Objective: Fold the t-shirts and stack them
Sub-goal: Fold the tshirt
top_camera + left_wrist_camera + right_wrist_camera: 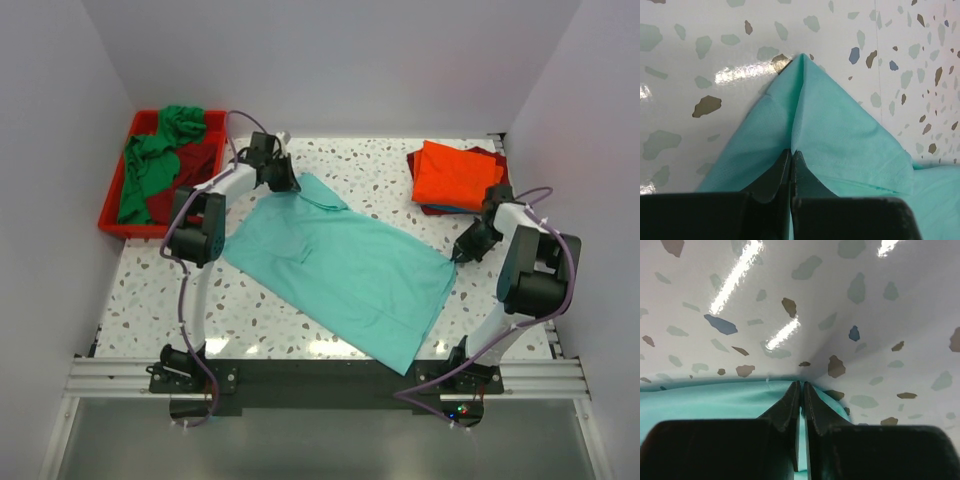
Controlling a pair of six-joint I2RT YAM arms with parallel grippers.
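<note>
A speckled white table seen from above, with two black and white robot arms reaching across it. One light teal t-shirt lies spread flat in the middle, its long axis running on a slant from the far left toward the near right. The left claw is pressed together, pinching the shirt's far-left corner, where the cloth rises into a small peak. The right claw is likewise pressed together on the corner by the table's right edge. Both claws therefore hold the two ends of the same far-side long edge, each arm on the corner nearer to it, and the whole body of the shirt lies to the near side of that edge; a fold would probably carry it that way. At the far left corner one red tray holds two crumpled shirts, one green and one dark red. At the far right corner sits a folded stack: one orange shirt on top of a dark red one, possibly with more hidden underneath.
</note>
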